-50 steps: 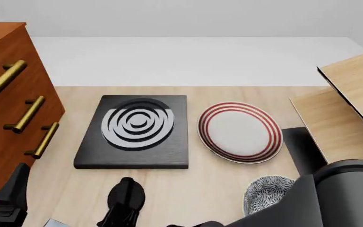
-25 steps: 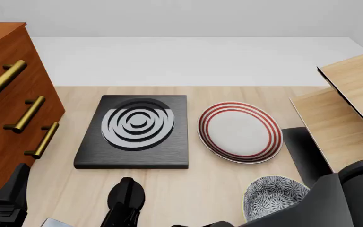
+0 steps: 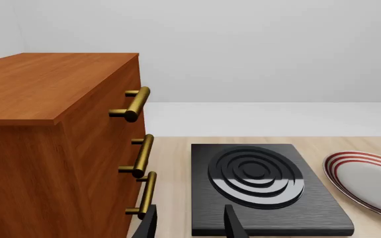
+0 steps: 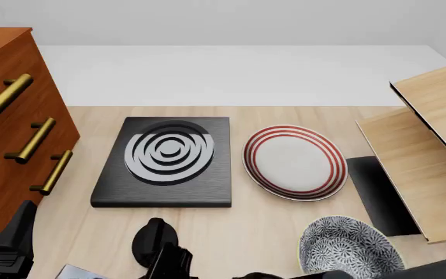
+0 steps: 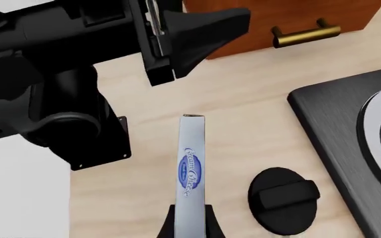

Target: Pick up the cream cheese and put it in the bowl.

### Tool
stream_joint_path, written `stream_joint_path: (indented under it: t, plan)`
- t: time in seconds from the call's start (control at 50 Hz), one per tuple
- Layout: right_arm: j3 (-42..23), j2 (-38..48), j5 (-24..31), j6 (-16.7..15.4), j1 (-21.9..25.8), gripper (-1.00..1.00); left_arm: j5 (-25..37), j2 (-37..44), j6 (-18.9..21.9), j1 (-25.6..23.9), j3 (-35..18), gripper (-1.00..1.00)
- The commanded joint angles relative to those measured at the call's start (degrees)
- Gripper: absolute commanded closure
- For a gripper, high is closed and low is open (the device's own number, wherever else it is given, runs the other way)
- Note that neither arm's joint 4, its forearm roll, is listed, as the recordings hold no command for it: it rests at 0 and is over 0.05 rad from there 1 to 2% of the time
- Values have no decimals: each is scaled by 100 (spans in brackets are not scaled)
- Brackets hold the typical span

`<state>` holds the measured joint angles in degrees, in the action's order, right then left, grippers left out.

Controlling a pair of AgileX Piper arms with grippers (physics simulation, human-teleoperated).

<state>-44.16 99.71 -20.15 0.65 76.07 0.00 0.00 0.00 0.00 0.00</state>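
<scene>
Right gripper (image 5: 189, 220) clenched on the cream cheese (image 5: 190, 171), carton held just above the tabletop near the black knob (image 5: 283, 198). Left gripper (image 3: 189, 224) hangs released — empty. Farther off, the right arm has swung clear, baring the bowl (image 4: 351, 249) — drop path looks free.

The stove plate (image 4: 165, 164) sat mid-table, with the cabinet (image 4: 14, 128) at its 9 o'clock and the plate (image 4: 294, 161) at 3. The bowl (image 4: 348, 251) lay at the plate's 5 o'clock — the knob (image 4: 155, 239) at the stove plate's 6.
</scene>
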Motion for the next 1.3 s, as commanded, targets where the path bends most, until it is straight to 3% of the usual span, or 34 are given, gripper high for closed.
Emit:
stream_joint_path:
  t: [0.02,0.32,0.6,0.82,1.06,1.3]
  plan:
    - [405,-708,204,1,-45,100,0,0,0,0,0,-100]
    - [1190,-2120,877,-278,-542,100,0,0,0,0,0,-100]
    - [1776,-4019,2246,-583,-1239,100,0,0,0,0,0,-100]
    - [2138,-5845,3862,-840,-2051,100,0,0,0,0,0,-100]
    - [1901,-7459,5746,-1126,-2816,100,0,0,0,0,0,-100]
    - [1728,-8260,6860,-1357,-3334,100,0,0,0,0,0,-100]
